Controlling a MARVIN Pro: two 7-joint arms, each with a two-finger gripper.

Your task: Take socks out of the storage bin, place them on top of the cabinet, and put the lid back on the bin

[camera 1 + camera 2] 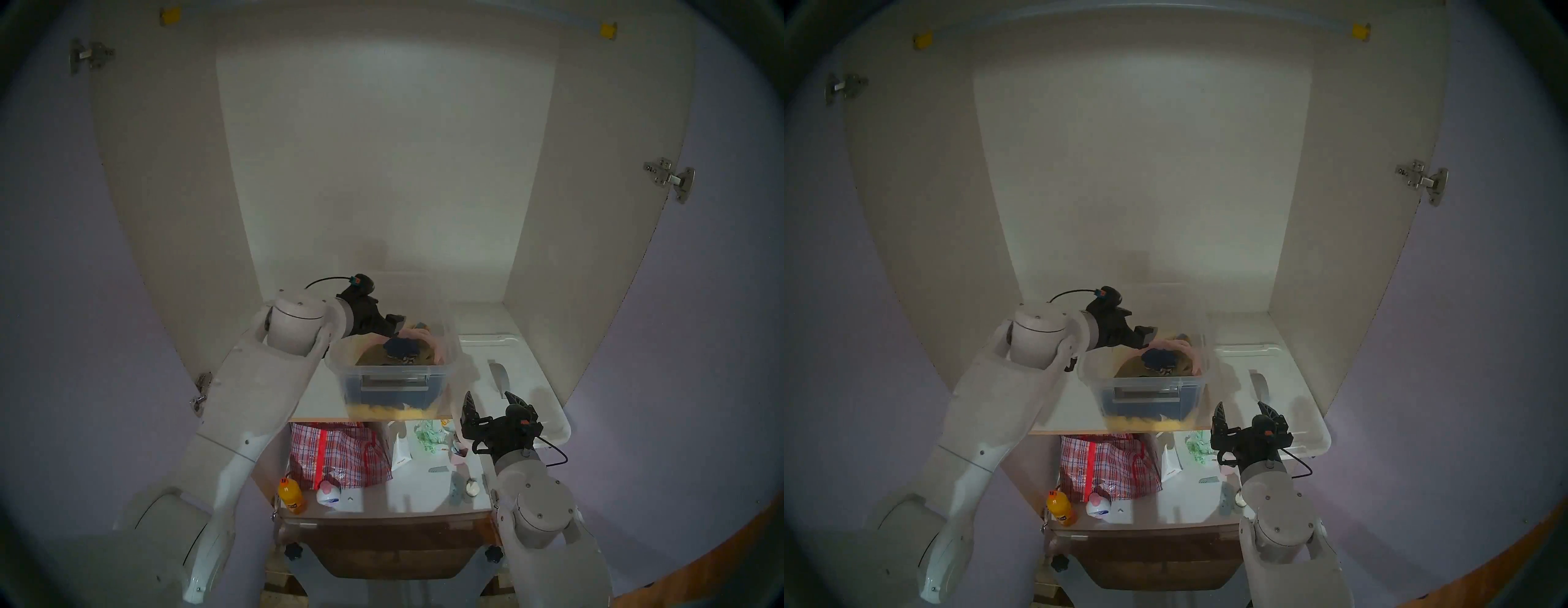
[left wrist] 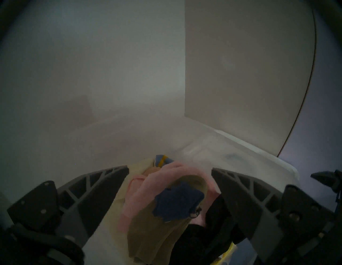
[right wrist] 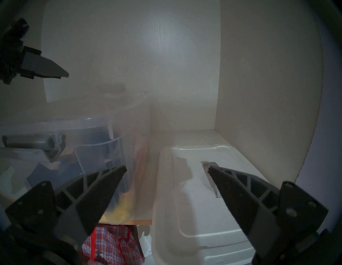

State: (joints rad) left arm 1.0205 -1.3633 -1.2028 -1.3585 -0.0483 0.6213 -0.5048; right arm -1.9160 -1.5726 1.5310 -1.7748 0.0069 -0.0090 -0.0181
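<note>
The left gripper [image 2: 170, 172] hangs spread wide and empty above the socks [image 2: 178, 205], which lie atop the clothes in the open bin [image 1: 392, 373]. Current step: reach. Next, by judgement: descend and close on them.

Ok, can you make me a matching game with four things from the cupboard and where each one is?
Things:
1. socks
2. lid
3. checked bag
4. orange bottle

Places:
A. flat on the shelf, right of the storage bin
B. front left corner of the lower shelf
C. on top of the clothes inside the bin
D. lower shelf, under the bin

Pairs: 1-C, 2-A, 3-D, 4-B
</note>
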